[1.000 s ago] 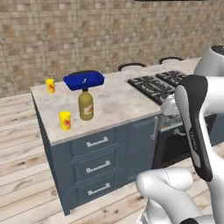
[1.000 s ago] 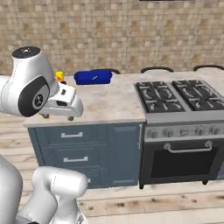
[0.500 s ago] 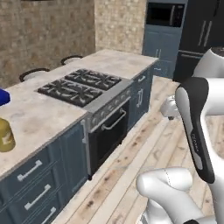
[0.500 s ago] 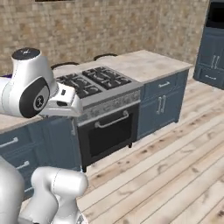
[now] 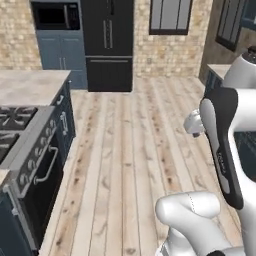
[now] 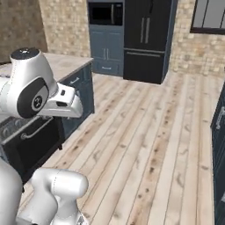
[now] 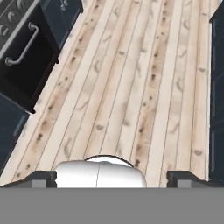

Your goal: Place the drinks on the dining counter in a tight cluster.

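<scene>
1. Jaws: released — in the hand view the two dark tips sit far apart at the lower left and lower right of the frame, with nothing between them. I mark the gripper [image 7: 111,177] wide open; it grasps nothing.
2. Task items: I see none of the drinks from here. The surface [image 5: 30,86] with the beige marbled top occupies the left edge of the left base view, next to the stove [image 5: 12,120] and the oven door [image 5: 42,172] below it.
3. View ahead: open plank floor [image 5: 125,145], with the black refrigerator [image 5: 109,45] at the upper centre of the frame and a built-in microwave [image 5: 49,15] at upper left.
4. Judgement: the base faces away from the work area, so the task is not yet begun.
5. Risk — losing the bottles' location: with no drink visible, I could approach the wrong surface.
6. Risk — collision: the dark cabinet [image 7: 217,87] at the right edge of the hand view is near; a wide turn of the base could swing the arm into it.
</scene>
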Robot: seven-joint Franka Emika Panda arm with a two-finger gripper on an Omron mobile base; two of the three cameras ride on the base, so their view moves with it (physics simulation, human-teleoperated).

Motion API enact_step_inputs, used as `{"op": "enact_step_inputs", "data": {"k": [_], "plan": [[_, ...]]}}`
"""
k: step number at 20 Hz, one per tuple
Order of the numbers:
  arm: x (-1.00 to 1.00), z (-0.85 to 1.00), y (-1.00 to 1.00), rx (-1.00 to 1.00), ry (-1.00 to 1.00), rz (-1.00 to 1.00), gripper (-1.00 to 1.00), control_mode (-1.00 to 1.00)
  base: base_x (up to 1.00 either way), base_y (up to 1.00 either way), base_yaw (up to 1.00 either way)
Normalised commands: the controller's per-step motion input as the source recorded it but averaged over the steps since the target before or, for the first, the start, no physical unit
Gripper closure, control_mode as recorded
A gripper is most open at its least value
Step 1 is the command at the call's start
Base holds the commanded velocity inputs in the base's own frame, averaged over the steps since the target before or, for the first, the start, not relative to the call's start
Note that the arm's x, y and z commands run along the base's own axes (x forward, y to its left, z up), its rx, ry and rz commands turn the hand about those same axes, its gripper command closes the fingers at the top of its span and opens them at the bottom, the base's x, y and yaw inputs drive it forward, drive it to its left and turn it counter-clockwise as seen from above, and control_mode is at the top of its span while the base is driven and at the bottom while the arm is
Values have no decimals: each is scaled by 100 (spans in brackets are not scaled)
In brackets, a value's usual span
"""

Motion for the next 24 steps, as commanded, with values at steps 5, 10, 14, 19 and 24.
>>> {"op": "enact_step_inputs", "data": {"k": [5,10,14,19,24], "plan": [[0,0,0,0,0,0,-100,100,99,43,-55],[0,0,0,0,0,0,-100,100,100,36,-37],[0,0,0,0,0,0,-100,100,100,30,-46],[0,0,0,0,0,0,-100,100,100,6,-51],[0,0,0,0,0,0,-100,100,98,0,-60]]}}
